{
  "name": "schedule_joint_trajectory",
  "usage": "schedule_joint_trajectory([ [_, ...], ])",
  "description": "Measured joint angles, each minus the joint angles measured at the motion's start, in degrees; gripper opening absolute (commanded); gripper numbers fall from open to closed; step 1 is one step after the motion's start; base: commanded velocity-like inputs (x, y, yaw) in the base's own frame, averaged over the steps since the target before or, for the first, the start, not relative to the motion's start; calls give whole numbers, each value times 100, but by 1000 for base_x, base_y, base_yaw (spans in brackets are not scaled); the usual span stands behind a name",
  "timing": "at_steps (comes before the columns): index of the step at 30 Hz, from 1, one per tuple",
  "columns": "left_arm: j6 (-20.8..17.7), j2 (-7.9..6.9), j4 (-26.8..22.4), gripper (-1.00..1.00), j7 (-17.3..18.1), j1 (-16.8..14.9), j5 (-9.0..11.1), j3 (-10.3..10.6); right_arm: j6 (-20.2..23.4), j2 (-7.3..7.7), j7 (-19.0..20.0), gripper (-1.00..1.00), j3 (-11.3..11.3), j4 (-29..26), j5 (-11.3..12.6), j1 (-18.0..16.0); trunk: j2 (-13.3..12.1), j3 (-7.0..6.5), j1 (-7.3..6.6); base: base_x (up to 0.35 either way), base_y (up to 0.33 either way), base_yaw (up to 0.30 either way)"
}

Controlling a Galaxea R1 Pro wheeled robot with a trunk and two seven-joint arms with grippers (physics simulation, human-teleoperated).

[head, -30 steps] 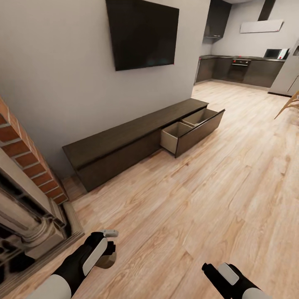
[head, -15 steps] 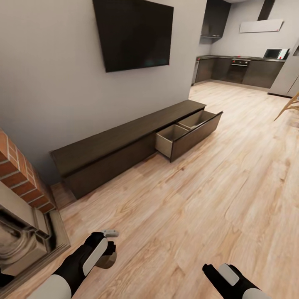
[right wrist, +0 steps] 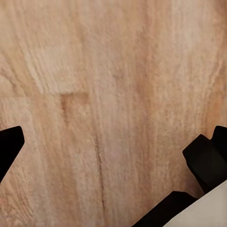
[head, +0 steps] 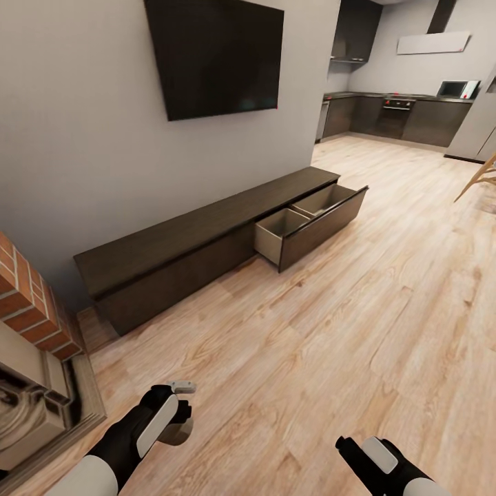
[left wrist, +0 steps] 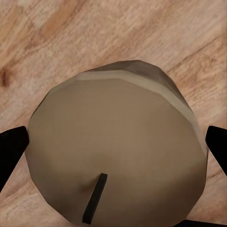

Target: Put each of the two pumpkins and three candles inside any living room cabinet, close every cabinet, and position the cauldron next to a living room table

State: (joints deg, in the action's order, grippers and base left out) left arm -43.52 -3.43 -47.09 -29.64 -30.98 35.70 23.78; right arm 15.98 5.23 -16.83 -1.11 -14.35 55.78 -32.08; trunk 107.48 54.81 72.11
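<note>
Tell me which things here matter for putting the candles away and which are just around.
For the job:
- brown candle, between the left gripper fingers
- cabinet, with its open drawer
- right gripper, open and empty over the floor

Just around:
- TV on the wall
- brick fireplace
- kitchen units at the far end

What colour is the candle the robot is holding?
Brown-tan, with a dark wick; the left wrist view shows the candle best.
</note>
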Motion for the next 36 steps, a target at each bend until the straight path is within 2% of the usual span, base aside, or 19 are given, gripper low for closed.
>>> schedule_joint_trajectory([
  [36, 0, 5, -3, -100, 4, 0, 1, 1, 0, -13, 24, 100, 0, 7, 4, 0, 0, 0, 0, 17, 8, 0],
])
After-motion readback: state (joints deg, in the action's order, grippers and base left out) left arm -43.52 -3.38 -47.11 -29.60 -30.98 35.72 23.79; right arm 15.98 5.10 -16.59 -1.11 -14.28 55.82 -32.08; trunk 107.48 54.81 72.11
